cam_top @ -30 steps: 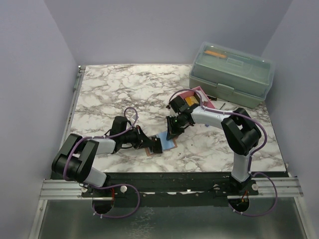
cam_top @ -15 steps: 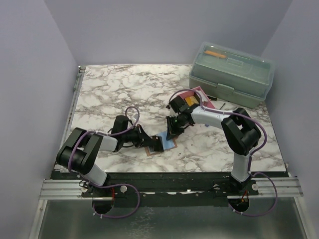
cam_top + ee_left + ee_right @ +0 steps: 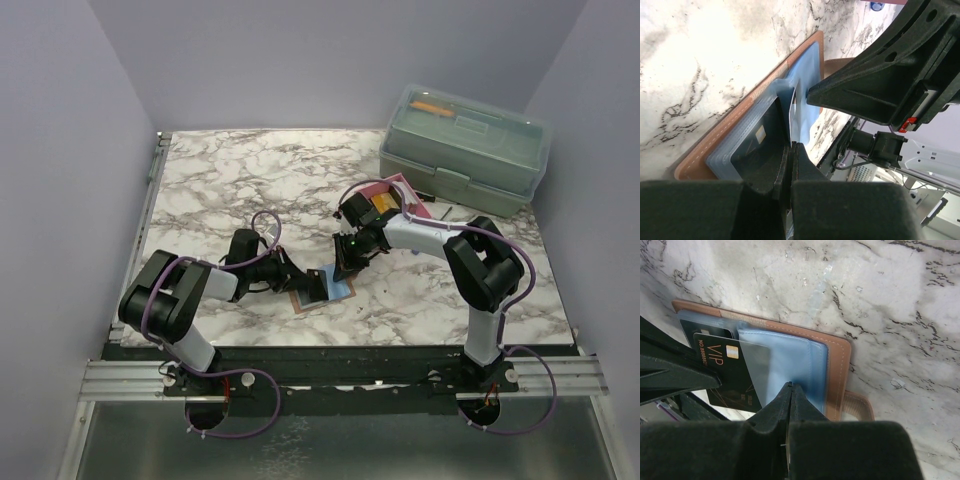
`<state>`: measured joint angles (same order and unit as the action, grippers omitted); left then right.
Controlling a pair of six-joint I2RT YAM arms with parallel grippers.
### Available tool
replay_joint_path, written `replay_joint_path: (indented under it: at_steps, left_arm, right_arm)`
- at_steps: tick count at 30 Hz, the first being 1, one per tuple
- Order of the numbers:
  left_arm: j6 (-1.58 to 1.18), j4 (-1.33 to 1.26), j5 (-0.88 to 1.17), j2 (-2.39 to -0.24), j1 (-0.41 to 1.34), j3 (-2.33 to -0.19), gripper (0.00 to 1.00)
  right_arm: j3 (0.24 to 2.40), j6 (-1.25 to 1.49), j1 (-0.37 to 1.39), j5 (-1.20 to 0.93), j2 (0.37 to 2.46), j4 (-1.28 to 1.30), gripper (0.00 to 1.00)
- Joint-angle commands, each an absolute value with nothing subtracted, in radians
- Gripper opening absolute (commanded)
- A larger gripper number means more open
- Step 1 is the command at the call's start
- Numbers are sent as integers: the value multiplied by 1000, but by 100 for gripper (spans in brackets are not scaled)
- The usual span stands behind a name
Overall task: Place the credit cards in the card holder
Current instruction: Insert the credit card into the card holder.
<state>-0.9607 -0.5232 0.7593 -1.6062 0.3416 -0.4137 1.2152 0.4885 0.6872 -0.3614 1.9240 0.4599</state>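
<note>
The left gripper (image 3: 791, 150) lies low over the marble table (image 3: 230, 185), its two fingers pressed together on the near edge of a black VIP credit card (image 3: 722, 372). It holds the card at a slant, chip side up. The card's far end reaches over the left half of the open card holder (image 3: 839, 367), and a pale translucent film covers the card's right part. The right gripper (image 3: 790, 389) comes in from the opposite side with its fingers also squeezed together, and nothing shows between them. In the left wrist view its tip meets the holder's blue lining (image 3: 790, 360) just beside the card's leading edge, so it stands directly in the card's path. The two grippers are nearly nose to nose over the holder. The holder lies spread flat near the table's front edge, between the two arms. Its brown stitched rim frames the blue inside, and a brown strap tab (image 3: 860, 407) pokes out at its right corner. Farther back on the right, behind the right arm's wrist, a pink tray (image 3: 398, 183) holds something yellow (image 3: 385, 207); what it is cannot be told. Beyond the tray, in the far right corner and well apart from the holder, stands a closed grey-green toolbox (image 3: 465, 150).
</note>
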Motion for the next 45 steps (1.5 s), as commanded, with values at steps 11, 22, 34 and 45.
replay_joint_path:
  at_steps: [11,22,34,45]
  left_arm:
    - [-968,-589,650,-1625,344,-434,0]
    - [-1008,-601,588,-1592,393,-388,0]
    - [-1031,-601,508,-1588,439,-387,0]
    - [-1071,-476,378,-1564,543,-453,0]
  right_arm:
    - [1166,457,693,-334,1954,477,2]
    - [1205,516,692,-297,1870,599,26]
    - [1157,513,663,-309,1855,564,26]
    - [1146,528,664,-413,1882,465,11]
